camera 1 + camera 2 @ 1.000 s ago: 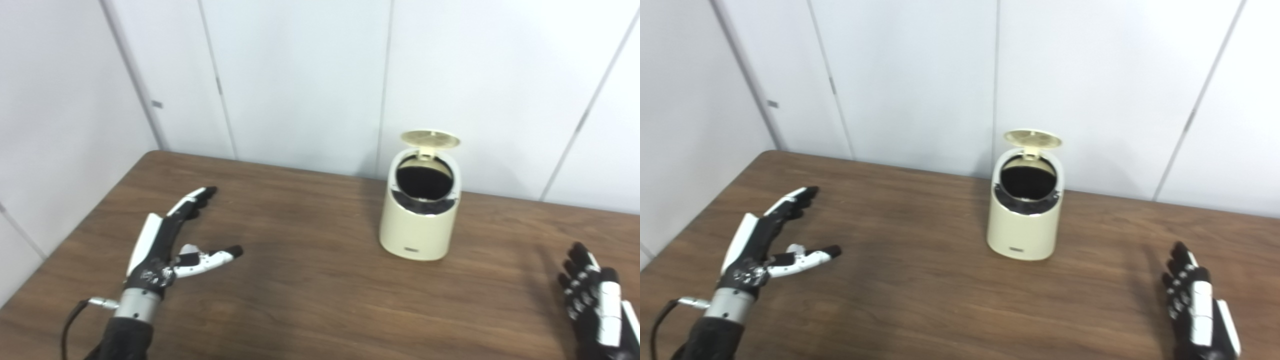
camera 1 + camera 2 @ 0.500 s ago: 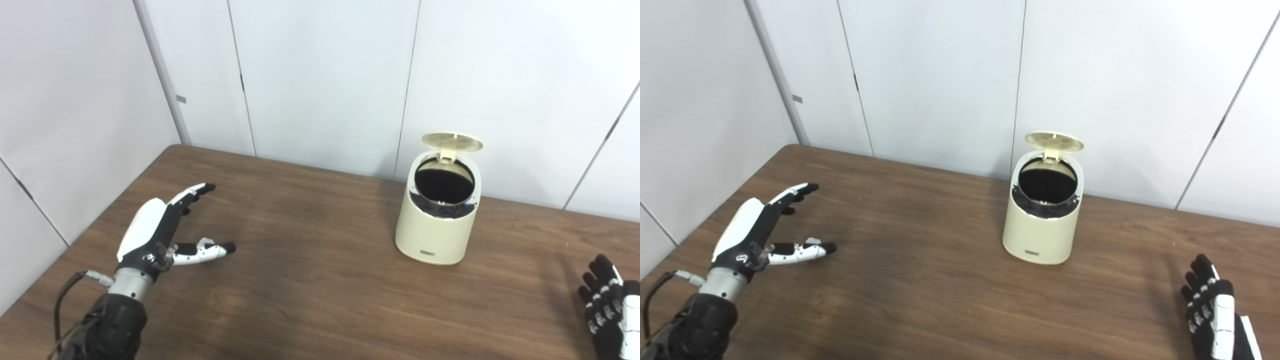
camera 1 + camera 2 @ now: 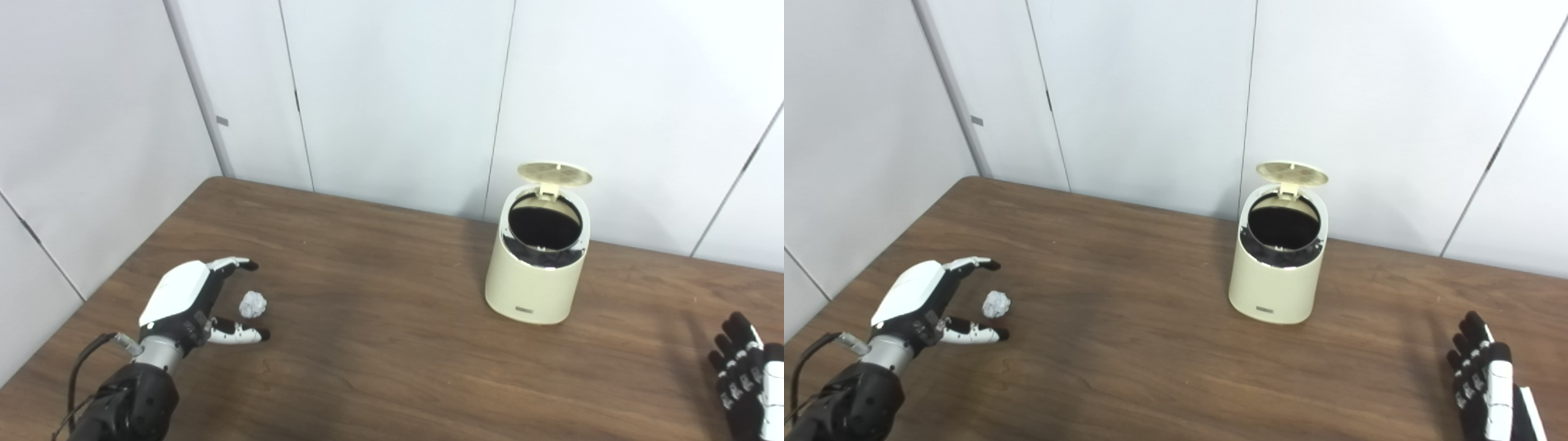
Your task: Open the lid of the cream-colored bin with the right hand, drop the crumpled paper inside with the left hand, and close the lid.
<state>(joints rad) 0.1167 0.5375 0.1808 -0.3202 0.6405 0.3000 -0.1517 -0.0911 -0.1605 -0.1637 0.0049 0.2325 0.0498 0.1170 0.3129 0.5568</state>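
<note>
The crumpled paper (image 3: pixel 252 304) lies on the counter (image 3: pixel 392 355) at the lower left of the frame, in the gap between the fingers and thumb of the left robot hand (image 3: pixel 190 301). That robot hand is spread apart and is not squeezing the paper. The paper is small and light, so I think a finger could bump it and make it roll away before the robot hand closes. A weak pinch might also let it fall on the way to the bin.

The cream-colored bin (image 3: pixel 539 269) stands at the middle right, well apart from the paper. Its lid (image 3: pixel 554 173) is up. Inside looks dark, and I cannot tell if anything is in it.

The right robot hand (image 3: pixel 1485 383) waits at the lower right corner, fingers spread, holding nothing
</note>
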